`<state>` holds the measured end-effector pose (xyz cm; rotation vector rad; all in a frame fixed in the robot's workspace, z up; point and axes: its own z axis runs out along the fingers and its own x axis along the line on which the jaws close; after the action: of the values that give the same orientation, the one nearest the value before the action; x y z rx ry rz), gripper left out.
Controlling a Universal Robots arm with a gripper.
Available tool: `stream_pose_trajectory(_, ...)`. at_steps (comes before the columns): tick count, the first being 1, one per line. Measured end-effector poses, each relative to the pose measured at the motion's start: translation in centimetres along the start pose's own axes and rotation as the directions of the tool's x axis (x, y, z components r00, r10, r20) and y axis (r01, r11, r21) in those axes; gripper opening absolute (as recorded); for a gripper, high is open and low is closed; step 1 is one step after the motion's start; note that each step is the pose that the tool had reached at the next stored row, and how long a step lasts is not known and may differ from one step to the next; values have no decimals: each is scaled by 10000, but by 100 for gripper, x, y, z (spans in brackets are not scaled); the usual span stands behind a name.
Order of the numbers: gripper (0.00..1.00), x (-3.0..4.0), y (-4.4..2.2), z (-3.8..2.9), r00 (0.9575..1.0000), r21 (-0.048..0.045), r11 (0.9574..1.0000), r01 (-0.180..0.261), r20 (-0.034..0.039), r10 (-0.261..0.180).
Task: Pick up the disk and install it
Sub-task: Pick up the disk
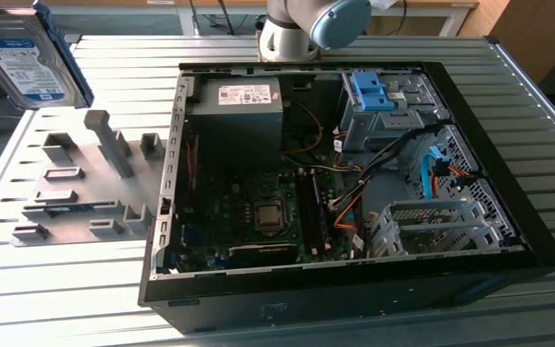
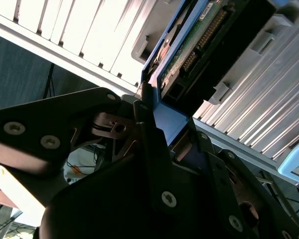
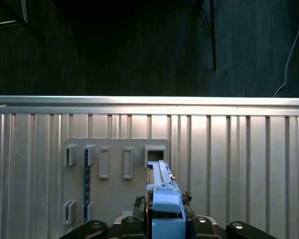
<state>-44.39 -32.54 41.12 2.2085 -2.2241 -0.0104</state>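
The disk (image 1: 25,61), silver with a white-and-blue label and a blue frame, hangs in the air above the table's far corner on the exterior view's left. In the first wrist view its blue frame edge (image 3: 164,201) runs straight out between my gripper (image 3: 165,211) fingers, above the grey holder plate (image 3: 114,199). In the second wrist view the disk's green circuit board underside (image 2: 194,47) shows beyond the gripper (image 2: 164,124), whose black fingers (image 2: 144,129) are shut on the blue frame.
An open computer case (image 1: 509,217) lies on the slatted metal table (image 1: 509,87). Inside are a dark grey box (image 1: 234,116), a blue clip in the upper bay (image 1: 369,90) and a metal drive cage (image 1: 432,224). The grey slotted holder plate (image 1: 84,181) lies beside the case.
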Motion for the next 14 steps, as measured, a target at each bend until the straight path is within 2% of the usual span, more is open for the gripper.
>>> stream_pose_trajectory(14, 37, 0, 1, -121, 10000, 1, 10000, 0, 1, 0)
